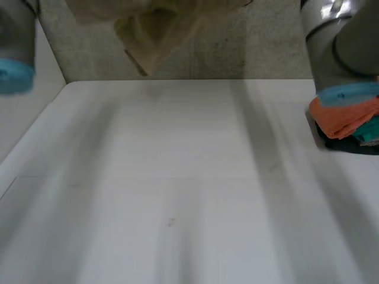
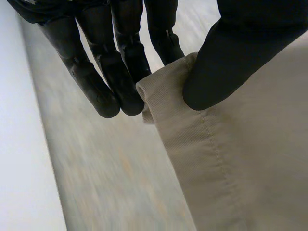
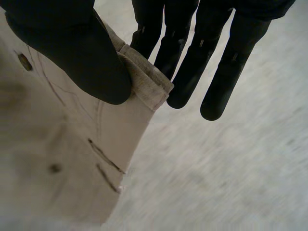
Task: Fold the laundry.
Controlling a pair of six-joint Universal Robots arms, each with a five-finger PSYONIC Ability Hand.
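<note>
Fingers (image 2: 108, 91) and thumb of my left hand (image 2: 231, 57) pinch a hem corner of the beige trousers (image 2: 240, 159); my right hand (image 3: 77, 53) pinches the waistband, cloth hanging beyond the far edge of the table (image 1: 177, 177).

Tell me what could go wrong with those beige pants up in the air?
The left hand pinches only a hem corner and the right hand only the waistband edge, so the beige pants could slip out. They hang bunched toward the far end of the table and may land crumpled. Laying them down could bump the folded orange cloth.
</note>
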